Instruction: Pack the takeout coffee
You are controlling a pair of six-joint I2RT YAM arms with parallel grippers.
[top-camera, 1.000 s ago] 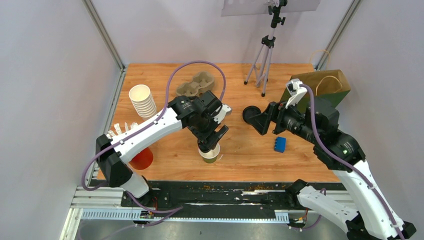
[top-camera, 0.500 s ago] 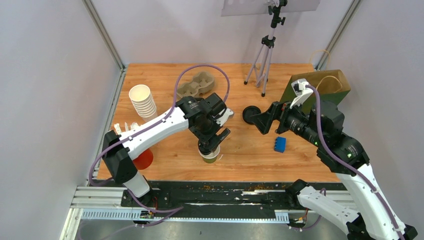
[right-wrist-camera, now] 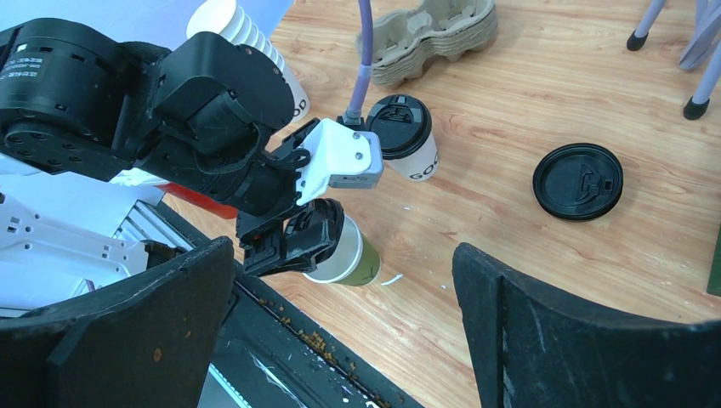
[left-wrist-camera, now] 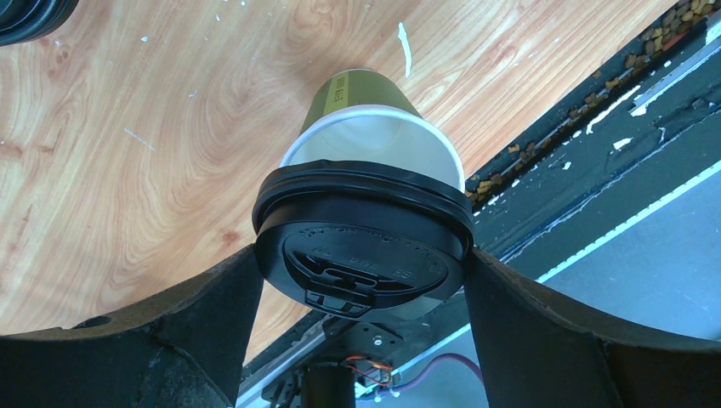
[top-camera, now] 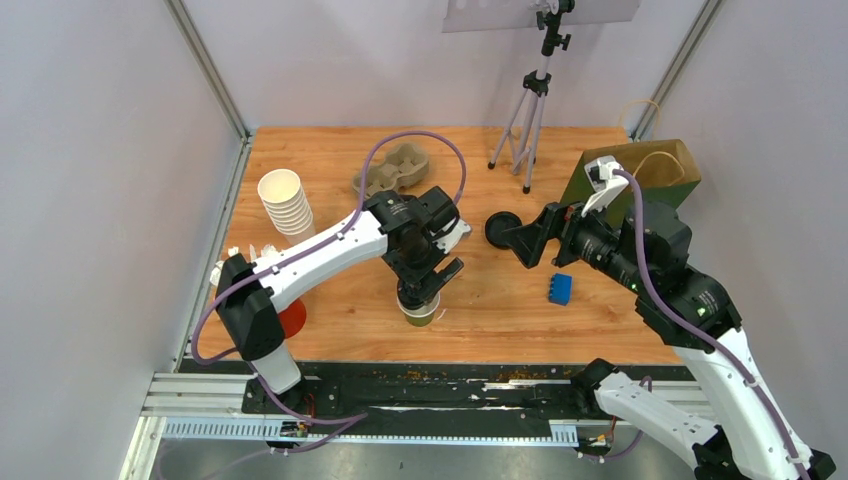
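The takeout coffee (top-camera: 422,312) is two cups, both upright on the wooden surface (top-camera: 330,160). The green cup (left-wrist-camera: 357,89) stands near the front edge, beside the black rail, and we see into its cream inside. The left pincer (left-wrist-camera: 361,255) hangs right above it, pinching a black lid (left-wrist-camera: 366,221) by its rim, one finger on each side. From the left wrist camera the lid covers the near part of the cup's mouth, while the far part of the white rim shows bare. We cannot tell whether the lid touches the rim.

The white cup (right-wrist-camera: 404,136) has its lid on and sits just behind the left arm's wrist, between the green cup and the cardboard cup carrier (right-wrist-camera: 434,34).

The right pincer (top-camera: 515,243) is spread wide and holds nothing, facing the left arm. A second lid (right-wrist-camera: 578,181) lies flat on the wood near it, apart from both cups.

A stack of white cups (top-camera: 285,200) stands at the left, a red cup (top-camera: 292,318) nearer the front left, a blue block (top-camera: 560,288) to the right, and a green paper bag (top-camera: 640,170) at the far right.
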